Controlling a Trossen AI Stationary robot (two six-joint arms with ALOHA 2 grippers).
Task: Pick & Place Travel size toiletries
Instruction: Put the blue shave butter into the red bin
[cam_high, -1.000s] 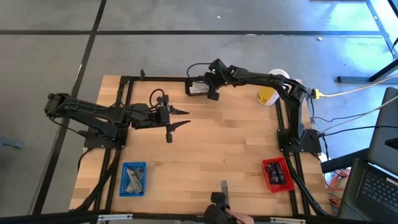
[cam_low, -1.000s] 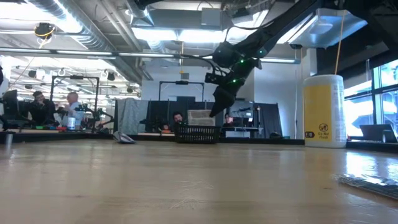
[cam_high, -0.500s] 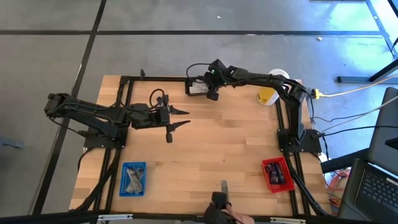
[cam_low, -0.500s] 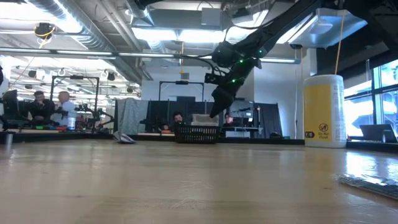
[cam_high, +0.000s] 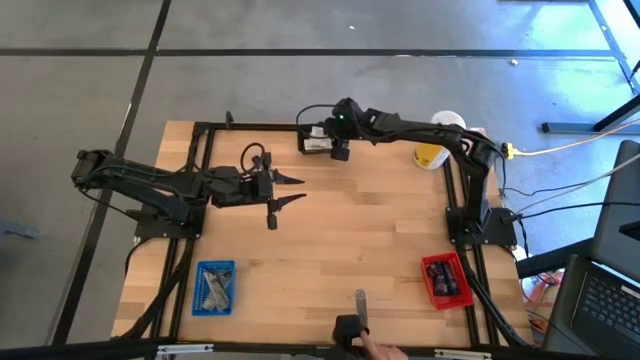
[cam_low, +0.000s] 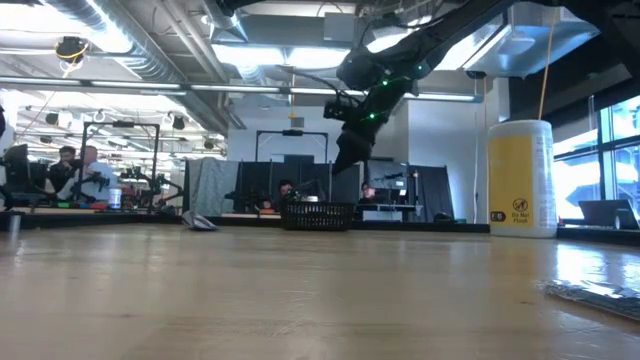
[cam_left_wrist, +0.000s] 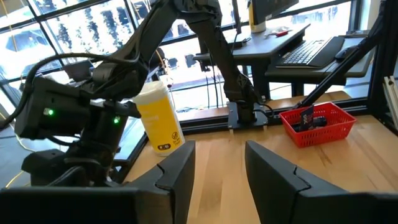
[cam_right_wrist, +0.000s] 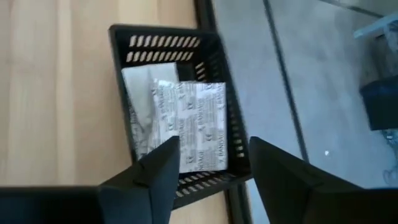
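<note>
Left to right in the high view: the left tool (cam_high: 290, 190) hovered over bare wooden surface (cam_high: 350, 240), its fingers parted and holding nothing, open boards on every side. Near the front edge, the blue tray (cam_high: 214, 287) held grey sticks. At the far edge, the right tool (cam_high: 340, 150) hung above the black basket (cam_right_wrist: 217, 62), fingers apart and empty; silvery foil sachets (cam_right_wrist: 199, 124) lay inside the basket, whose wall ran along the surface's edge. The yellow container (cam_high: 431, 153) stood near the far right corner; the red tray (cam_high: 445, 280) sat front right.
</note>
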